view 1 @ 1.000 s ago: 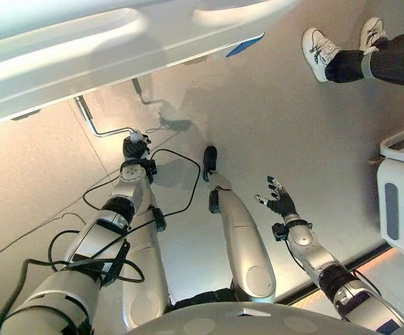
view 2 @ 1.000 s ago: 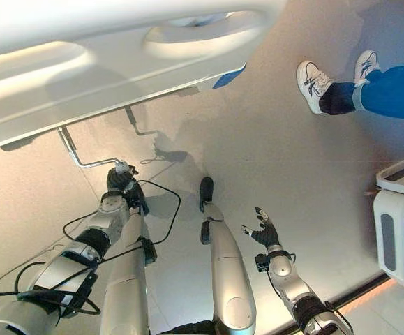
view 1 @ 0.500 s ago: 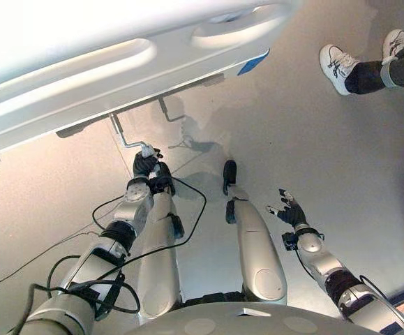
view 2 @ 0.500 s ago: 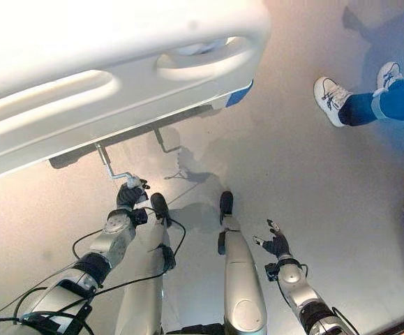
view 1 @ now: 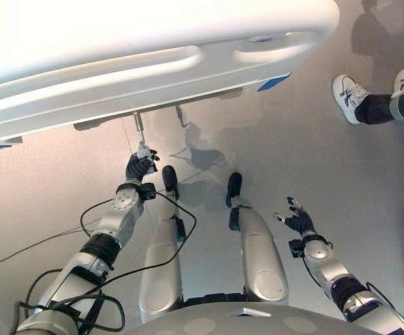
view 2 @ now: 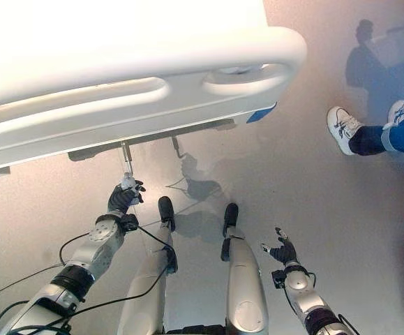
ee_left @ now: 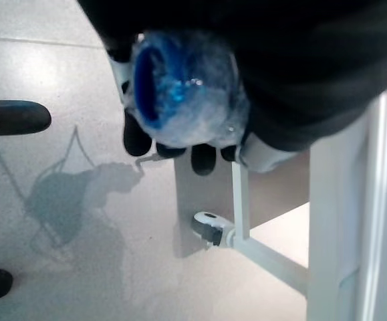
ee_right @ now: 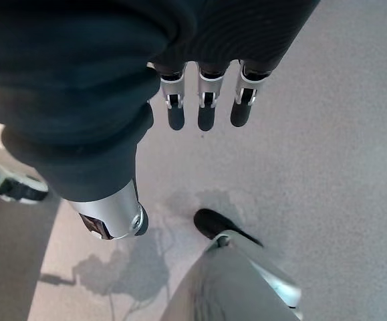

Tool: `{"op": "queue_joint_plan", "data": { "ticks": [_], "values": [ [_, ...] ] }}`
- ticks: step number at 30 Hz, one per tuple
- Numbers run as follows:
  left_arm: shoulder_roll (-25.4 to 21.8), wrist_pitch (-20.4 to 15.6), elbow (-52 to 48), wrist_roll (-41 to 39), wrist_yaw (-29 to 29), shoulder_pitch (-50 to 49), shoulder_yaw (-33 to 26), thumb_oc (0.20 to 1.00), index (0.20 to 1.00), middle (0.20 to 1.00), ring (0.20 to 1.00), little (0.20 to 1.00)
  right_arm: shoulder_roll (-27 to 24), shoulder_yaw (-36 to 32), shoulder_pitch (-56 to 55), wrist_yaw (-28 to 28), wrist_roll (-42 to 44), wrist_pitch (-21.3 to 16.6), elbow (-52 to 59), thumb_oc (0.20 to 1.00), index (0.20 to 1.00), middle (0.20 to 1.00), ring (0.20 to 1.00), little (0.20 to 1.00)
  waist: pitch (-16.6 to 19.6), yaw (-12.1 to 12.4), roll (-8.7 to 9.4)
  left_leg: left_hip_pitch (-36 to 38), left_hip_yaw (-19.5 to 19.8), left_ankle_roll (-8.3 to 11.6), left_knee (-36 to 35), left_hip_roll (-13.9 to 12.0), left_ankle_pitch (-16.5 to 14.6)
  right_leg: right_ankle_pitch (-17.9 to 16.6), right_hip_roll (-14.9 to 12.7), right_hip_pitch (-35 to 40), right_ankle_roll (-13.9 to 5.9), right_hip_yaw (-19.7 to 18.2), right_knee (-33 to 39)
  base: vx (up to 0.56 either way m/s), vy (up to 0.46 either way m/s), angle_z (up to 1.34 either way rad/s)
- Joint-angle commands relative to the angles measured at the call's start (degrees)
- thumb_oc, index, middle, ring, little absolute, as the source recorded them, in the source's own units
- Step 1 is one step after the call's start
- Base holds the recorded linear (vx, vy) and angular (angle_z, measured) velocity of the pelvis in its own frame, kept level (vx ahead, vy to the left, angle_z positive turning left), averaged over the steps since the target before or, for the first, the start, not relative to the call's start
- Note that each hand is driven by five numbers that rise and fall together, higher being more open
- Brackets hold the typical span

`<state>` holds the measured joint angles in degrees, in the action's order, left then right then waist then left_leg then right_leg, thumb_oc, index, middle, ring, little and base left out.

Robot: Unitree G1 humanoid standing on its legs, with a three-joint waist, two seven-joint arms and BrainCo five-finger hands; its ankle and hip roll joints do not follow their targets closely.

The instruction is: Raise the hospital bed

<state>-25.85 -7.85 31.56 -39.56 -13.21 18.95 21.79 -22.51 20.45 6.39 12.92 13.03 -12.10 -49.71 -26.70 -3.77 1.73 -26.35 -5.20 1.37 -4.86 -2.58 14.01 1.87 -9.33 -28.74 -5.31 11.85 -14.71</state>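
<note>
The white hospital bed (view 1: 153,70) spans the top of the eye views, footboard toward me. A thin metal crank (view 1: 138,129) hangs down from under its edge. My left hand (view 1: 139,167) is shut on the crank's handle. In the left wrist view that handle is a blue and white knob (ee_left: 180,87) with my dark-tipped fingers (ee_left: 203,159) curled round it, and the crank's rod (ee_left: 240,200) runs on past them. My right hand (view 1: 299,222) hovers open over the floor at the lower right, holding nothing, its fingers (ee_right: 205,107) straight.
The crank's shadow lies on the floor, just right of the crank. A person's white shoes (view 1: 352,98) and dark trouser legs stand on the grey floor at the right. Bare floor lies between the bed and that person.
The camera has shifted, so more of the bed shows. My left hand has swung the crank handle round: its arm lay sideways before and now stands straight up under the bed's edge. The right hand stays open.
</note>
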Motion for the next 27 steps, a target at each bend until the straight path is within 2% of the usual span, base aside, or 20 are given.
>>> {"op": "queue_joint_plan", "data": {
  "ticks": [1, 2, 15, 24, 27],
  "values": [
    [-2.04, -7.05, -13.78, 3.79, 4.48, -1.38, -0.05, 0.2, 0.2, 0.2, 0.2, 0.2, -0.12, -1.39, -3.59, -0.11, -0.46, 0.43, -0.46, 1.0, 1.0, 1.0, 1.0, 1.0, 3.11, 0.52, 3.03, 4.03, -0.56, -0.35, 1.14, 3.3, -5.35, -14.01, 2.28, 4.22, -2.92, 1.65, 15.6, 0.05, 0.055, 0.26],
    [-3.29, -7.01, -14.97, 3.85, 4.87, -2.69, -0.89, 0.2, 0.2, 0.2, 0.2, 0.2, 0.18, -1.39, -3.67, -0.32, -0.46, 0.49, -0.99, 1.0, 1.0, 1.0, 1.0, 1.0, 3.28, 1.12, 3.35, 4.21, -0.05, -0.42, 0.97, 3.43, -5.43, -13.98, 2.05, 4.91, -3.08, 2.3, 15.84, 0.05, 0.055, 0.2],
    [-6.15, -6.98, -14.42, 4.23, 4.94, -7.2, -5.22, 0.2, 0.2, 0.2, 0.2, 0.2, 1.08, -2.26, -5.74, -0.74, -0.45, 0.48, -2.83, 1.0, 1.0, 1.0, 1.0, 1.0, 3.92, 4.85, 4.94, 3.42, 4.08, -0.56, -0.06, 4.31, -4.92, -14.26, 0.62, 7.58, -4.21, 7.04, 17.66, 0.04, 0.05, 0.23],
    [-6.35, -6.39, -5.89, 4.97, 3.18, -6.25, -7.52, 0.2, 0.2, 0.2, 0.2, 0.2, 1.56, -2.4, -6.29, -0.67, 0.37, 0.13, -3.06, 1.0, 1.0, 1.0, 1.0, 1.0, 3.54, 6.15, 6.69, 1.97, 5.61, -0.62, -0.07, 4.71, -4.58, -14.52, 0.22, 7.9, -4.77, 9.06, 18.35, 0.02, 0.047, 0.11],
    [-6.14, -6.08, 0.38, 5.01, 2.37, -4.6, -8.27, 0.2, 0.2, 0.2, 0.2, 0.2, 1.91, -1.98, -6.18, -0.75, 0.94, -0.23, -2.96, 1.0, 1.0, 1.0, 1.0, 1.0, 3.36, 6.01, 7.59, 1.35, 5.51, -0.65, 0.01, 4.73, -4.64, -14.66, 0.18, 7.57, -4.86, 9.38, 18.37, 0.01, 0.013, 0.01]
  ]
}}
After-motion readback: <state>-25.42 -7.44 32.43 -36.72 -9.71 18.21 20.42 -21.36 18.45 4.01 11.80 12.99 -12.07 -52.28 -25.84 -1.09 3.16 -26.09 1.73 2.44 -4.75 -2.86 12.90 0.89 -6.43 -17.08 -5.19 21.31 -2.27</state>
